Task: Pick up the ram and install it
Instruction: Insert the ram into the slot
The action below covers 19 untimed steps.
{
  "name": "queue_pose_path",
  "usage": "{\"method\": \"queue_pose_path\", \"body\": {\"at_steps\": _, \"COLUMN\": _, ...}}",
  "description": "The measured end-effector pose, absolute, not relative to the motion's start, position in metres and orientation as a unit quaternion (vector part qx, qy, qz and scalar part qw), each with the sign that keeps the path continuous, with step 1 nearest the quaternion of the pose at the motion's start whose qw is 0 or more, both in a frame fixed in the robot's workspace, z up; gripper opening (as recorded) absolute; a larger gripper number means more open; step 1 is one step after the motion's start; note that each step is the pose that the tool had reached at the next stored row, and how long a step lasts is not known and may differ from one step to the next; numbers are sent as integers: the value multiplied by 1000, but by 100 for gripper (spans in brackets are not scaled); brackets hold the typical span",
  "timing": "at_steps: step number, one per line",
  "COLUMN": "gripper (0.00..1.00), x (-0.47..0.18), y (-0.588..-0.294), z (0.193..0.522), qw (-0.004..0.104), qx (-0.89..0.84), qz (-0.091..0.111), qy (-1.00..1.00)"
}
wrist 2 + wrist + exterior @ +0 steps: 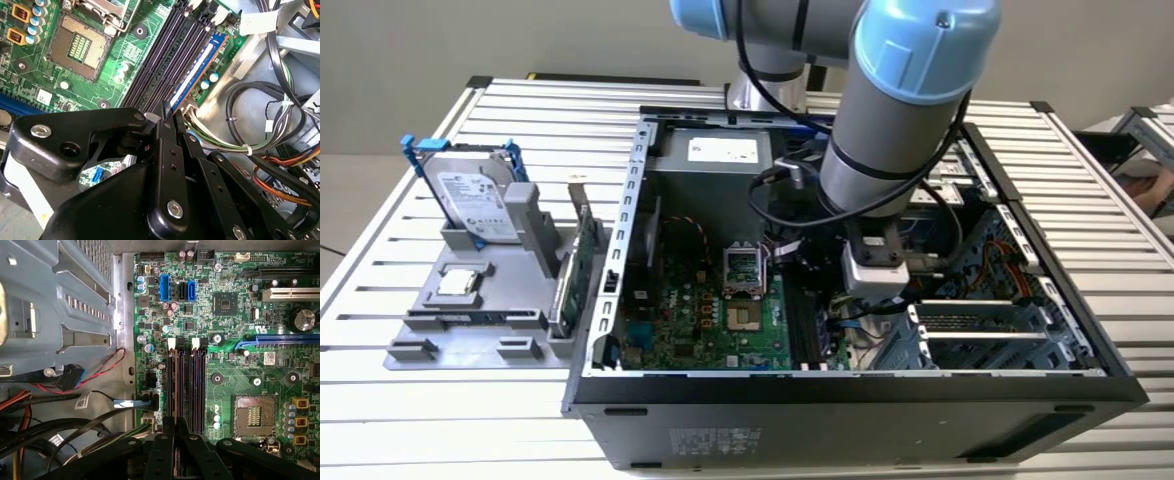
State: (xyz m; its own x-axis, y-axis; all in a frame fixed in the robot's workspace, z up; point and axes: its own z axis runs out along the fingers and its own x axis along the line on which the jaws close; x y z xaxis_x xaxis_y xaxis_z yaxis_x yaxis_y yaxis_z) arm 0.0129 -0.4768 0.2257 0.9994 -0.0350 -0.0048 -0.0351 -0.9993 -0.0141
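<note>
The ram (197, 70) is a thin dark stick with a blue edge and a white label. It stands on edge in the outermost of the motherboard's long black slots (190, 385), beside the case's cables. In the first wrist view the ram (175, 385) shows edge-on in that slot. My gripper (168, 112) is down inside the open computer case (854, 385), with its black fingers pinched together on the near end of the ram. In the first wrist view the gripper (175, 422) sits right over that slot. The exterior view shows the gripper (874, 300) low over the green motherboard (707, 310).
Bundled cables (250, 125) run close beside the ram slot. The processor socket (254, 415) lies on the slots' other side. A metal drive cage (60, 300) flanks the board. On the exterior view's left, a grey fixture holds a hard drive (470, 200) and a green card (587, 250).
</note>
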Motion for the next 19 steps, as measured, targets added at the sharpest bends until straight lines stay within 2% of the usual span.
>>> {"method": "queue_pose_path", "body": {"at_steps": 19, "gripper": 0, "x": 12, "y": -475, "z": 219, "qw": 7, "qx": -1000, "qz": 2, "qy": 18}}
